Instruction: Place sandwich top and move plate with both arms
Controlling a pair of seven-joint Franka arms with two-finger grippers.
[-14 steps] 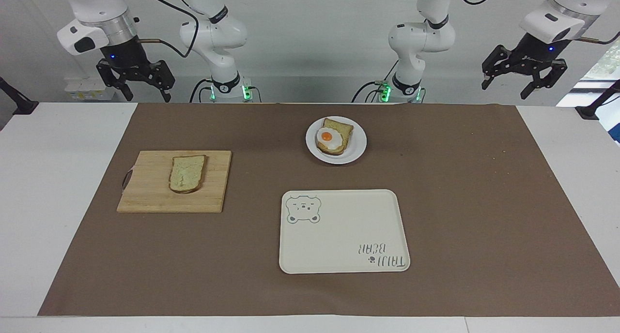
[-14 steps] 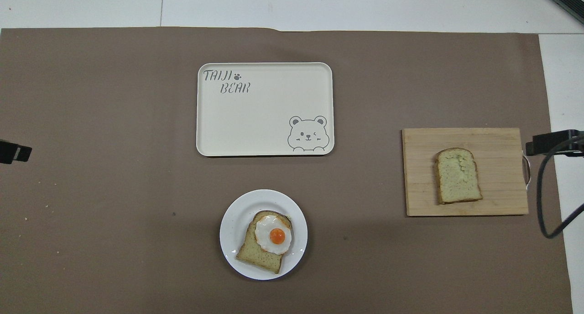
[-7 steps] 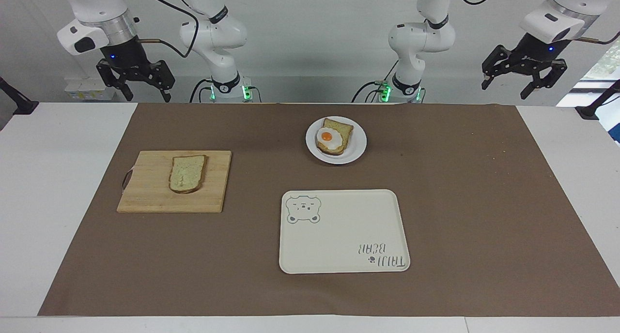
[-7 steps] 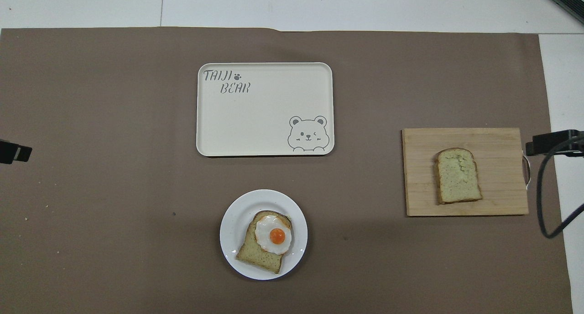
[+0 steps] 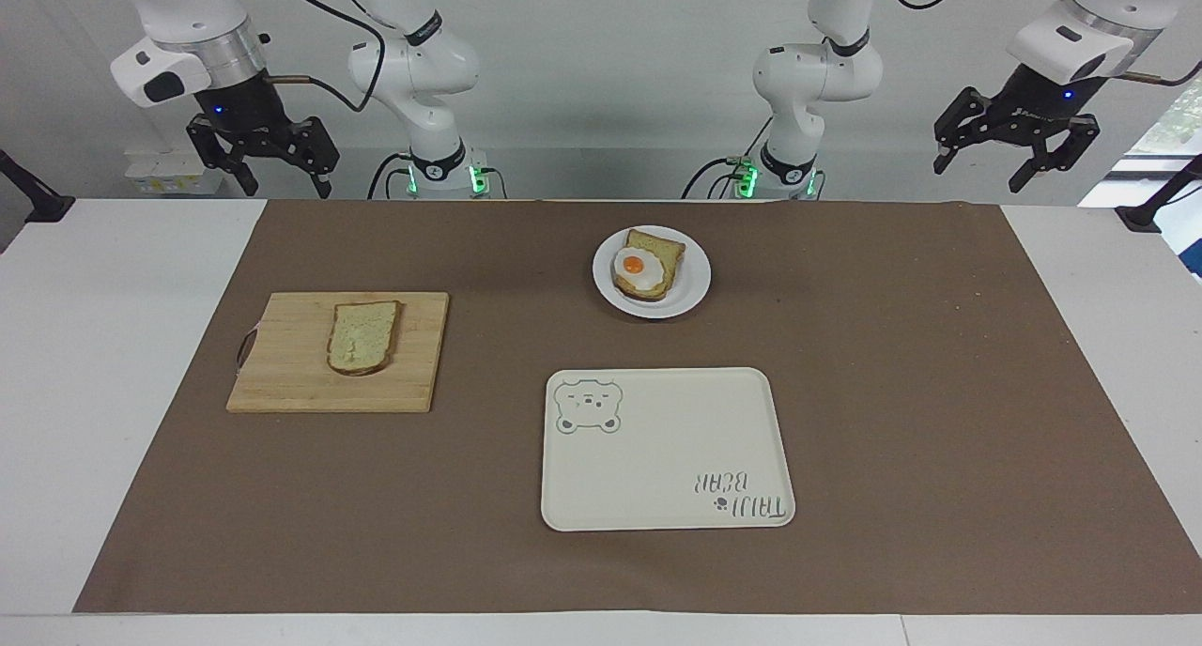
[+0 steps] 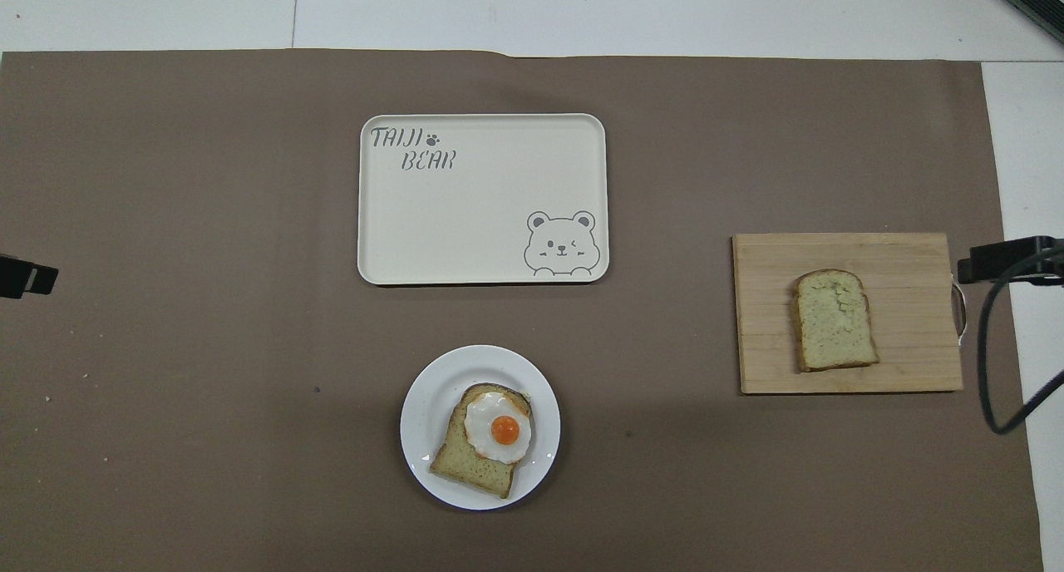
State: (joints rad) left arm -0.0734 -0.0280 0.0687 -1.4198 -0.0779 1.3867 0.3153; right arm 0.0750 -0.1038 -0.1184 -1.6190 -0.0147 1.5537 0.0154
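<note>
resting on grainy wooden board: speckled sandwich top.

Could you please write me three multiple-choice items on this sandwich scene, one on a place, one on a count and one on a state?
1. Where does the plain bread slice lie?
A. on the wooden cutting board
B. on the bear tray
C. on the white plate

2. How many bread slices are in view?
A. one
B. two
C. three

3. What state is the right gripper in?
A. shut on the plain slice
B. open, holding nothing
C. shut on the plate's rim

Answers:
1. A: the slice rests flat on the board, toward the right arm's end of the table.
2. B: the plain slice, plus the slice bearing a fried egg on the plate.
3. B: it hangs raised at the table's edge, fingers apart; the left gripper waits likewise.
</note>
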